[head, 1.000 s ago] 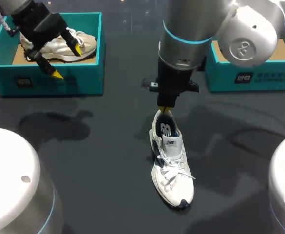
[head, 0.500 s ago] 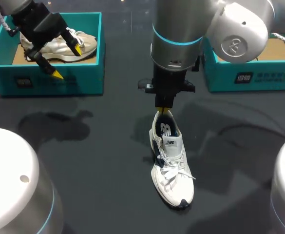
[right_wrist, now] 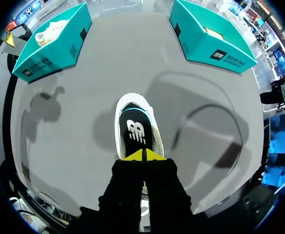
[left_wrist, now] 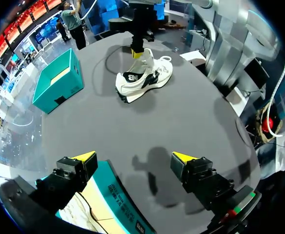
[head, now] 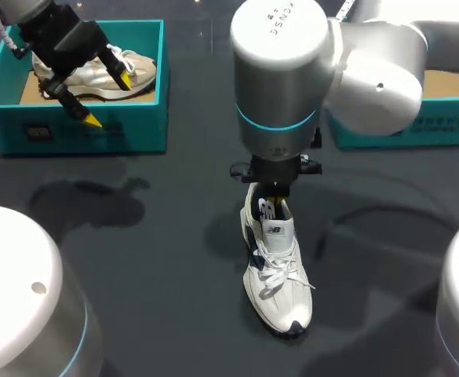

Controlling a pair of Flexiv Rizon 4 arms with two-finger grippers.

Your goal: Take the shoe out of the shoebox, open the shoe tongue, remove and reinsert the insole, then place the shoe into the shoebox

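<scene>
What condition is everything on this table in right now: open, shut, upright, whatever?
White and navy shoe: upright on the table, laced, insole in.
Right end effector: shut, tips at the shoe's heel opening.
Left end effector: open, empty, above the left shoebox.
Left shoebox: open, holds a beige shoe.
Right shoebox: open, no lid.

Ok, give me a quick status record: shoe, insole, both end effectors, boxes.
shoe: white and navy, upright on table, outside both boxes
insole: inside the shoe, logo showing
right end effector: shut, tips at the shoe's heel; grip on anything unclear
left end effector: open, above left shoebox
left shoebox: holds a beige shoe
right shoebox: contents unclear
</scene>
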